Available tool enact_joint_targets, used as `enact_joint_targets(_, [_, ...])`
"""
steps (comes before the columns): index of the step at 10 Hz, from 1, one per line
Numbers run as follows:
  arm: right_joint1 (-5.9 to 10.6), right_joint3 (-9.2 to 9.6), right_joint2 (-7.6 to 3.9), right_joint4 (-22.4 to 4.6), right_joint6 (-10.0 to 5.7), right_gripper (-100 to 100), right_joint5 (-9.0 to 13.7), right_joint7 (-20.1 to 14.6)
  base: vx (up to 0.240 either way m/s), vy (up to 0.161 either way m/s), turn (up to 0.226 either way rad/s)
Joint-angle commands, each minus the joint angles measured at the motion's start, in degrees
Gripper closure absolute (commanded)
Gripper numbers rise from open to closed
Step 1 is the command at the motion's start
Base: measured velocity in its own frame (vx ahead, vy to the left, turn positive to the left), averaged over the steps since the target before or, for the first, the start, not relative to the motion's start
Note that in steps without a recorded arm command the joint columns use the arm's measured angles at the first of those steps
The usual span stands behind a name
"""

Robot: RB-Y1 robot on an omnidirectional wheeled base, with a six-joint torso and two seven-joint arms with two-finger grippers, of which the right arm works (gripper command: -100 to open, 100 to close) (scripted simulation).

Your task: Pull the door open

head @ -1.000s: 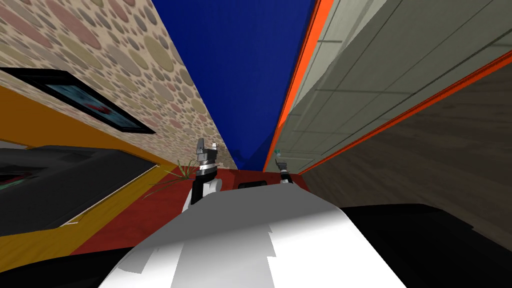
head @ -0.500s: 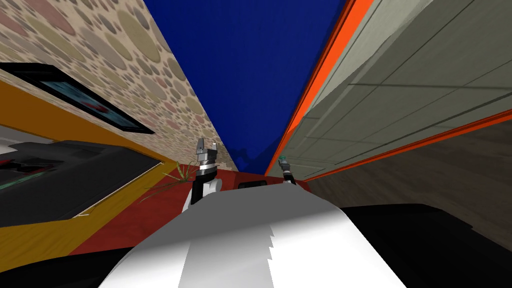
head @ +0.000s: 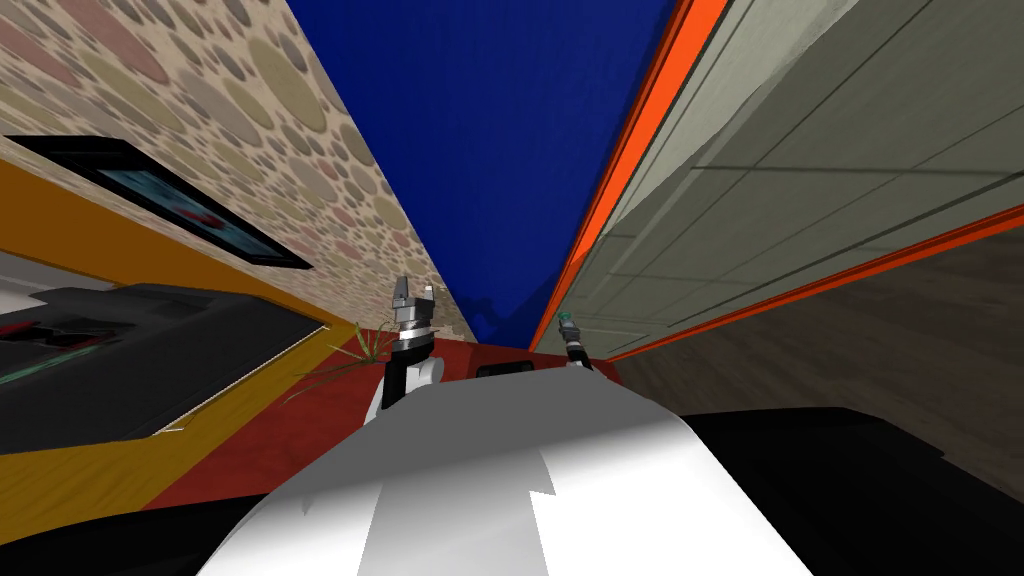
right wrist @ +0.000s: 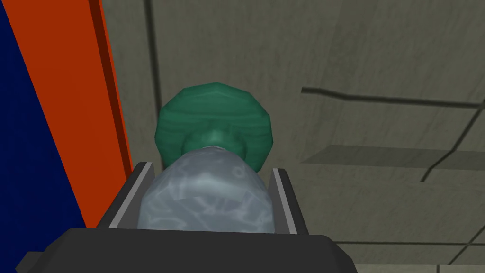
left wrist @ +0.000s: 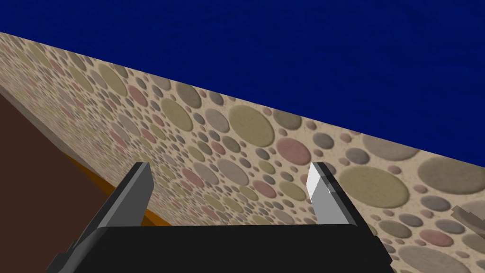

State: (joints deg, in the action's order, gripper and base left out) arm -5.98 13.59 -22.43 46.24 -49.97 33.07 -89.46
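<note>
A grey-green panelled door (head: 800,200) with an orange frame edge (head: 640,140) runs along my right. Its knob (right wrist: 208,194) is pale grey-blue on a green round base (right wrist: 213,118). My right gripper (right wrist: 208,173) is shut on the knob, one finger pressing each side. The head view shows this gripper (head: 568,325) small at the door's near edge. On my left side, my left gripper (head: 413,292) is raised, its fingers (left wrist: 137,189) open with nothing between them.
A dark piece of furniture (head: 120,370) stands on the left, under a framed picture (head: 170,200) on a pebble-patterned wall. A thin plant (head: 360,345) stands on the red floor (head: 270,430). A blue surface (head: 500,150) lies ahead and a brown wood-look wall (head: 880,340) on the right.
The door's orange edge looks shifted to the right and the blue area ahead has widened. My right gripper moved onto the knob. The left arm stayed still.
</note>
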Motion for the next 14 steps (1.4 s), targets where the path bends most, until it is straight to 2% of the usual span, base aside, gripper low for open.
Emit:
enact_joint_targets(1, [0.09, 0.03, 0.08, 0.1, -0.16, 100, 0.0, 0.0, 0.0, 0.0, 0.0])
enact_joint_targets(2, [-0.62, 0.95, -0.87, 0.1, -0.86, 100, -0.4, -1.2, -0.129, -0.033, 0.111])
enact_joint_targets(4, [-1.13, 1.78, -1.65, 0.2, -1.62, 100, -0.8, -2.2, -0.165, -0.03, 0.1])
enact_joint_targets(9, [-3.27, 5.22, -4.87, 0.6, -4.79, 100, -2.3, -6.4, -0.214, -0.041, 0.123])
enact_joint_targets(11, [-3.84, 6.14, -5.73, 0.7, -5.64, 100, -2.7, -7.5, -0.197, -0.038, 0.082])
enact_joint_targets(12, [-3.61, 5.92, -5.36, 0.3, -5.25, 100, -2.6, -7.1, -0.092, -0.018, 0.017])
enact_joint_targets(14, [-4.46, 7.12, -6.36, -0.2, -7.04, 100, -3.3, -8.5, -0.169, -0.048, 0.154])
